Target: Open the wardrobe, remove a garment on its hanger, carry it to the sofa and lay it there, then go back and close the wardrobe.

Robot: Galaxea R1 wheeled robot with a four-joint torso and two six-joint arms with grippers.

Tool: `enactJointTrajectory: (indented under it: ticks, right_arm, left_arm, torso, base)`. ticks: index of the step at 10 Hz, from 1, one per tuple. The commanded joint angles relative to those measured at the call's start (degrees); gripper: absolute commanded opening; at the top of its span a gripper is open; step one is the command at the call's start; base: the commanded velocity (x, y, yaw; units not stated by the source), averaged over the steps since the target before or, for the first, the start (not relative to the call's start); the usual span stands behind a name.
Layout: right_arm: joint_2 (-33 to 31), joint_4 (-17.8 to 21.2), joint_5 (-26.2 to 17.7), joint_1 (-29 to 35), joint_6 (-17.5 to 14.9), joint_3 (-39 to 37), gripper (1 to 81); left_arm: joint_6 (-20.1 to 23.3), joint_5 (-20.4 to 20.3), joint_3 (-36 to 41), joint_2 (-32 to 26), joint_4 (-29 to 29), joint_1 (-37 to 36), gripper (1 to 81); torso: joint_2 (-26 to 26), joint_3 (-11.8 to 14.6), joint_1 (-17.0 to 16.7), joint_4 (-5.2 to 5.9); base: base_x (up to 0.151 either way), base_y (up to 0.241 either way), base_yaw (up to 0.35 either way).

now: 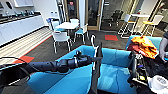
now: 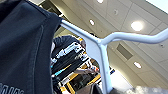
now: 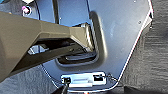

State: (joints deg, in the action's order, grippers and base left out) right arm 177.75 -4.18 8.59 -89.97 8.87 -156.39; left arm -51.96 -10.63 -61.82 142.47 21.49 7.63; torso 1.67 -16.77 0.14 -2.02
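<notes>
Your left arm reached level over the bright blue upholstered sofa (image 1: 75, 80), its gripper (image 1: 96, 59) pinching the thin white hanger (image 1: 94, 47); the black thin-fabric garment (image 1: 96, 75) hung edge-on above the seat.

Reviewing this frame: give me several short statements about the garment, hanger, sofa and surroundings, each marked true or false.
1. The left gripper holds the white hanger over the blue sofa. True.
2. The black garment lies flat on the sofa seat. False: it hangs from the hanger.
3. Orange clothing lies on the sofa's far end. True.
4. The chairs at the white table are black. False: they are white.
5. The floor patch beyond the sofa is red. True.
</notes>
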Motion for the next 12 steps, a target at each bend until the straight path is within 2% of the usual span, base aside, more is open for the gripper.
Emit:
enactJointTrajectory:
  ticks: [1, 4, 6, 12]
  right_arm:
    - [0.96, -0.65, -3.67, 0.62, -0.35, 0.57, 81.1]
    - [0.96, -0.65, -3.84, 0.97, -0.35, 0.49, 81.1]
    - [1.05, -0.65, -4.29, 1.14, -0.35, 0.49, 81.1]
    - [0.96, -0.48, -4.38, 1.23, -0.26, 0.31, 81.1]
  left_arm:
    - [0.89, -0.71, -6.02, 5.02, -2.16, -10.92, 1.0]
    - [-0.86, -0.44, -10.68, 3.53, -2.42, -13.81, 1.0]
    - [-2.09, -0.44, -14.02, 5.18, -2.51, -16.45, 1.0]
    - [-4.12, -0.36, -23.86, 19.51, -2.60, -19.18, 1.0]
  torso:
    - [0.00, 0.00, 0.00, 0.00]
    - [0.00, 0.00, 0.00, 0.00]
    - [0.00, -0.02, 0.00, 0.00]
    - [-0.02, -0.05, 0.00, 0.00]
  base:
    - [0.000, 0.000, 0.000]
    - [0.000, 0.000, 0.000]
    - [0.000, 0.000, 0.000]
    - [0.000, 0.000, 0.000]
